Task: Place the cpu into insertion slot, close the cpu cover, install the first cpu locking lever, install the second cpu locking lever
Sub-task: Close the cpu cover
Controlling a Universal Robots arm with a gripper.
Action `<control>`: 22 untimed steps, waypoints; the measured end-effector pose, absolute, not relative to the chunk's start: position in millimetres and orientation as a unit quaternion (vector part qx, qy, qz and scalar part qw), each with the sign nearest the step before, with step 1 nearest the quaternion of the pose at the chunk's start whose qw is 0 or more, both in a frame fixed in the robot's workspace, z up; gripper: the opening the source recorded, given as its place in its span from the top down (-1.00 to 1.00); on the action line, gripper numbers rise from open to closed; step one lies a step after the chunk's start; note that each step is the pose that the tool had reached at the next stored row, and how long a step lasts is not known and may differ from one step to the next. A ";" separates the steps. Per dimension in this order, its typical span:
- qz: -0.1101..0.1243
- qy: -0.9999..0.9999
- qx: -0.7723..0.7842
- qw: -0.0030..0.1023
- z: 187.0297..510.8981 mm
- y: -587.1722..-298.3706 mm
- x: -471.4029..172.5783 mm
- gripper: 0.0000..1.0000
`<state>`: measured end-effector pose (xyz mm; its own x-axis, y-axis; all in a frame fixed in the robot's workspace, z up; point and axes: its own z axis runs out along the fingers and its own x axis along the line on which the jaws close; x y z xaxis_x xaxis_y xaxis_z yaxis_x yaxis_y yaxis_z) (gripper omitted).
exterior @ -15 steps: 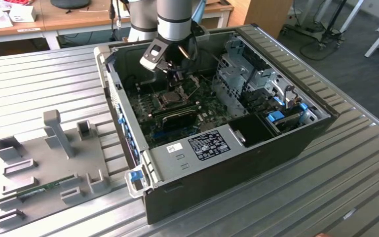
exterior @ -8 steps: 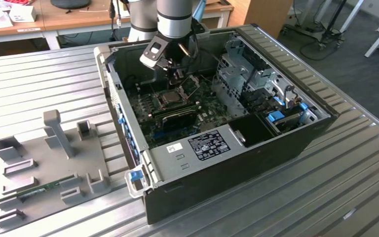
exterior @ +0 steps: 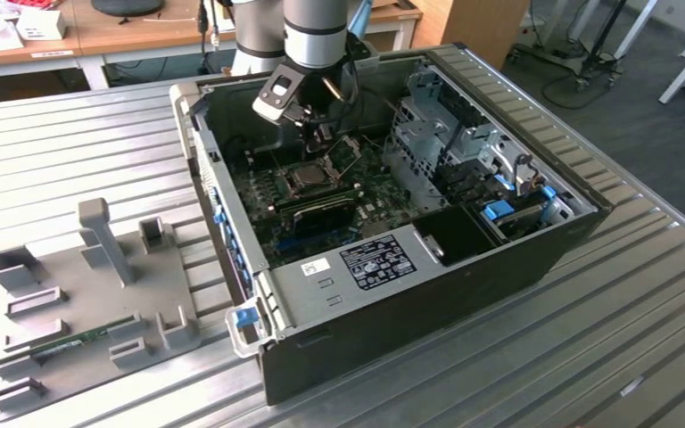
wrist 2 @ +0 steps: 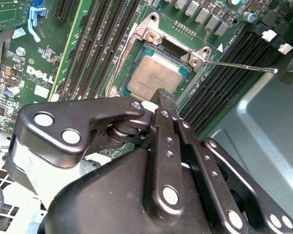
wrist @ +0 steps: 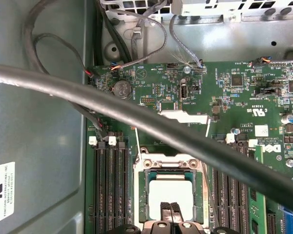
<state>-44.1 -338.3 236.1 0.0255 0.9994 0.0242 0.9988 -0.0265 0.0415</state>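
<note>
One step looks done, the cpu [wrist 2: 154,73] lying seated in the slot [wrist 2: 149,31], and the gripper [wrist 2: 167,101], fingers pinched together on nothing, hovers just over its edge; the cover [wrist: 183,116], seemingly raised beyond the slot, needs pushing down flat.

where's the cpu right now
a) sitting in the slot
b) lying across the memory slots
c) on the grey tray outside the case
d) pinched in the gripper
a: in both wrist views the cpu lies flat inside the metal rim of the slot, while the gripper is at its edge with fingers shut together and nothing between them.
</note>
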 end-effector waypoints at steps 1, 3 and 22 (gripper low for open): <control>0.023 0.698 0.716 0.006 236.1 -338.3 -44.1 0.79; 0.023 0.698 0.716 0.006 236.5 -338.3 -44.1 0.79; 0.023 0.698 0.716 0.006 242.9 -338.3 -44.1 0.79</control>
<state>-44.1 -338.3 242.9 0.0255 0.9994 0.0243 0.9988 -0.0265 0.0415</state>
